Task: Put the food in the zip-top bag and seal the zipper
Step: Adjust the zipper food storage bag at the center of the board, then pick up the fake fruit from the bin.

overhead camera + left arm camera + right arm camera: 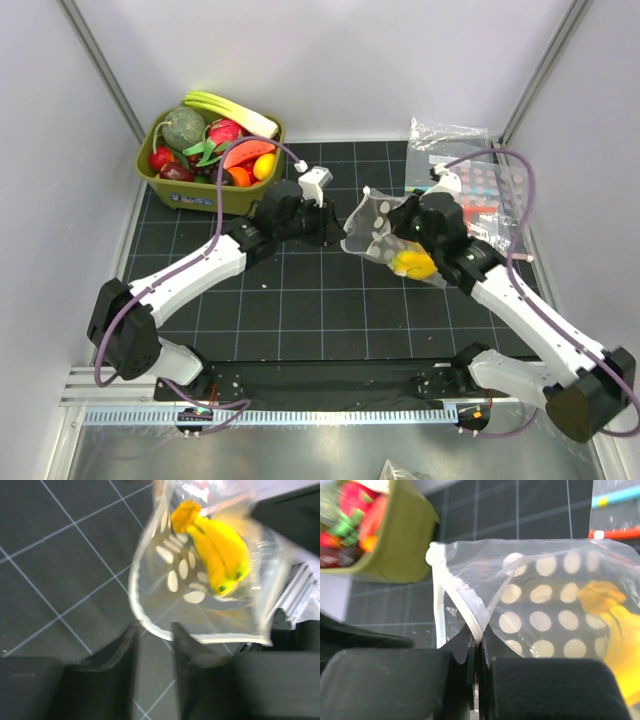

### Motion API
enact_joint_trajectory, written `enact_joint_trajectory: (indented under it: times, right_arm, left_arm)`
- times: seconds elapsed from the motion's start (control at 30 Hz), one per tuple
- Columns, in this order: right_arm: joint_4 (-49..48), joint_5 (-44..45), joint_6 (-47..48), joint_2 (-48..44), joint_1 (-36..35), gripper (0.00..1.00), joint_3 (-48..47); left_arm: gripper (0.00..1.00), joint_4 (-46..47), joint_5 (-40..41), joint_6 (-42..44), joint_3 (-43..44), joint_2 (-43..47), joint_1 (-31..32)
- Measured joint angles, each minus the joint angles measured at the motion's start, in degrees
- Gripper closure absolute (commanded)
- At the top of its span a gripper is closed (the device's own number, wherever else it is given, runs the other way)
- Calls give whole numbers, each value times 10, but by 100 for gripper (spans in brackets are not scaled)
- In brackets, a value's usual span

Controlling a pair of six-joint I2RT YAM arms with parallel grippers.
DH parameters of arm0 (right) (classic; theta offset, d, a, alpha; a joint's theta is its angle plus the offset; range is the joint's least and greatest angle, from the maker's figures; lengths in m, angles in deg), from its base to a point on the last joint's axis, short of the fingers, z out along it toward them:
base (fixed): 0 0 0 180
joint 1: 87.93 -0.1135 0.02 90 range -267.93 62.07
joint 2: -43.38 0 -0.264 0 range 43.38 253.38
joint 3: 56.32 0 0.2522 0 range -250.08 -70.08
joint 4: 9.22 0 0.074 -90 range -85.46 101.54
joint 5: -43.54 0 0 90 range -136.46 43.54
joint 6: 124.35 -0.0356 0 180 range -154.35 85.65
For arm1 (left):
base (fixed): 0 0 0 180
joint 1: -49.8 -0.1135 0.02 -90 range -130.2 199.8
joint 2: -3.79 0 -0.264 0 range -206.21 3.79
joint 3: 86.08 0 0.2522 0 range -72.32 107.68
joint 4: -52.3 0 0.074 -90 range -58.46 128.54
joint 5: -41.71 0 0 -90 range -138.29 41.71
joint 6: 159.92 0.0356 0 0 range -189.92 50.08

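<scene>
– Top external view first: where is our zip-top bag (372, 222)?

– At mid-counter (300, 300), with the toy banana bunch (412, 263) lying in its lower part. The other toy fruit and vegetables (225, 150) sit in the green bin (200, 195) at the far left corner.

– Who has the bag?

– Our right claw (477, 641). Its fingers are pressed together on the zipper (462, 597), pinching the strip near one end. From that pinch the strip runs off toward the bin side, so its long axis points across at our other claw.

– And the left claw (154, 632)?

– Fingers apart, gripping nothing. The bag's rim curves just in front of the fingertips. We cannot tell whether it touches them.

– Poses?

– Our left arm (190, 275) stretches diagonally from its base to the centre, with the wrist aimed at the bag's mouth. Our right arm (520, 300) folds in from the right, wrist turned to face the other.

– So the next move?

– We judge it turns on that free end of the strip. The left claw is the nearer one and needs only a small advance and a squeeze to draw the mouth taut. The bin is also on its side if more food goes in first.
</scene>
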Motion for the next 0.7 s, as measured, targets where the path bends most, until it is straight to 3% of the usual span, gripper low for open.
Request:
enact_joint_trajectory:
  times: [0.03, 0.07, 0.13, 0.17, 0.2, 0.5, 0.6, 0.7]
  right_arm:
    - [-1, -3, -1, 25, 0, 99, 0]
    - [0, -6, -2, 47, 0, 99, 0]
    - [3, -12, -3, 83, 0, 99, 0]
    - [4, -16, -4, 97, 0, 99, 0]
    - [4, -19, -5, 111, 0, 99, 0]
    - [3, -30, -9, 133, 0, 99, 0]
    - [2, -30, -9, 132, 0, 99, 0]
    - [2, -30, -9, 130, 0, 99, 0]
  left_arm:
    - [51, 2, 4, 0, -1, 0, 0]
    - [34, 2, 10, -1, -3, 0, 0]
    - [19, 5, 27, -4, -10, 3, 0]
    - [7, 6, 39, -7, -17, 8, 0]
    - [3, 8, 51, -9, -26, 16, -1]
    - [0, 7, 218, -26, -85, 153, -19]
    - [0, -17, 264, -63, -66, 154, -50]
    - [0, -27, 249, -107, -38, 127, -110]
